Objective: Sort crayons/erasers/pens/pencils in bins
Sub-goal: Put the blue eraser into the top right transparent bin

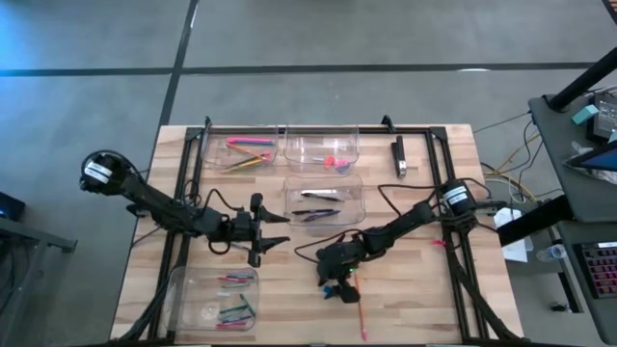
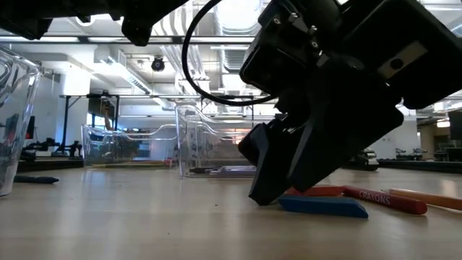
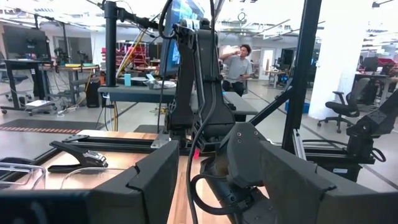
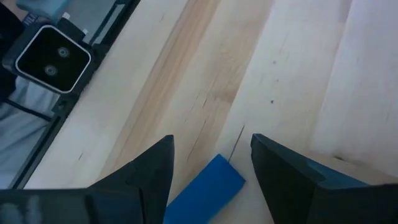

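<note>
Right gripper (image 4: pixel 208 163) jaws straddle blue eraser (image 4: pixel 205 190), spread apart.

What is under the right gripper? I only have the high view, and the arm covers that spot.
Observer: A blue piece lies flat on the table between the right gripper's open fingers, not gripped.
Operator: Anything beside it?
Observer: The low view shows a red crayon printed CRAYONS just behind it.
Operator: And the left gripper?
Observer: The left gripper is open, with nothing between its fingers.
</note>
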Tool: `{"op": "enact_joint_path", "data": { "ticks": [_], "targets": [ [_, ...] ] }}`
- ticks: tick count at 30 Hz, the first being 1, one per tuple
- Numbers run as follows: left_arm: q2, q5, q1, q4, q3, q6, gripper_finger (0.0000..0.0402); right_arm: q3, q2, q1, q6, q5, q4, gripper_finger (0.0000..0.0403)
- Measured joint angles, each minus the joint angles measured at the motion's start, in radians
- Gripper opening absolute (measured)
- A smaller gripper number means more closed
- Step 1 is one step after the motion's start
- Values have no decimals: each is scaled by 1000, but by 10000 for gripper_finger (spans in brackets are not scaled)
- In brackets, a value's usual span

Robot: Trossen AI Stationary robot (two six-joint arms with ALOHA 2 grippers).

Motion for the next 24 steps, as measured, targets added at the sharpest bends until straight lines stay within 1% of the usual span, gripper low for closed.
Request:
{"op": "enact_joint_path", "data": {
  "ticks": [9,16,19,24],
  "targets": [
    [0,0,0,1,0,0,205,-8,-81,5,-53,6,-74,205],
    [0,1,0,0,-1,0,205,-6,-84,6,-64,43,-121,204],
    [0,1,2,1,-1,1,205,-6,-83,7,-71,49,-122,192],
    [0,1,2,1,-1,1,205,-6,-83,18,-101,67,-122,155]
  ]
}}
